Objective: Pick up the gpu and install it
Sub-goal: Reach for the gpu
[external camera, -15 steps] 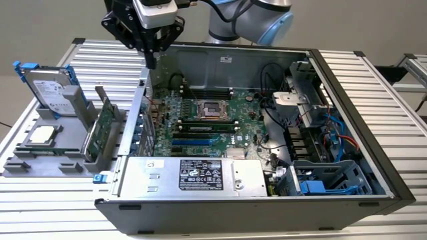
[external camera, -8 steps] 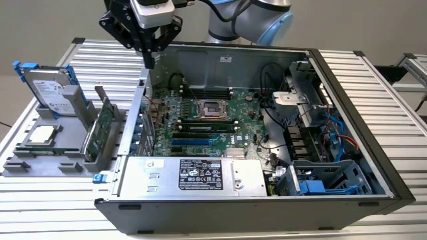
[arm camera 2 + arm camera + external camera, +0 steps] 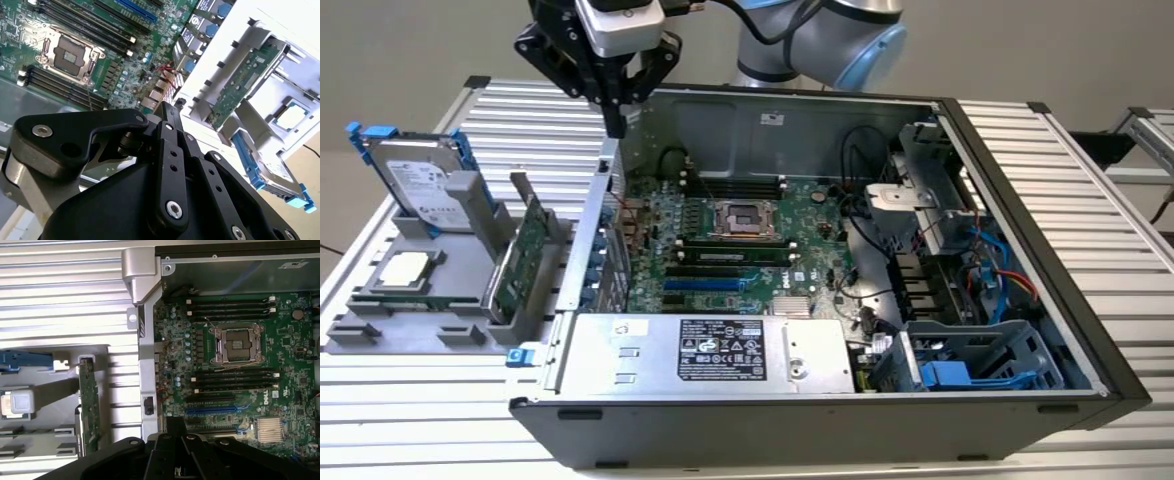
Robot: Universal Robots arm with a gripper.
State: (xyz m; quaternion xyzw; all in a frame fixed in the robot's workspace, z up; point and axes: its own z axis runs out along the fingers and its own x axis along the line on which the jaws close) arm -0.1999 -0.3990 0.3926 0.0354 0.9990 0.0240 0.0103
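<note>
The hand (image 3: pixel 615 128) is hovering clenched, empty, over the rim of the case (image 3: pixel 827 435); the gpu (image 3: pixel 520 255) is standing in a holder (image 3: pixel 414 325) beside it.

green gpu (image 3: pixel 520 260), black gripper (image 3: pixel 614 122), green motherboard (image 3: pixel 747 245), blue-framed silver hard drive (image 3: pixel 427 185).

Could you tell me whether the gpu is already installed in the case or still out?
Out. The gpu stands on edge in the grey holder, outside the case, to the exterior view's left of it.
</note>
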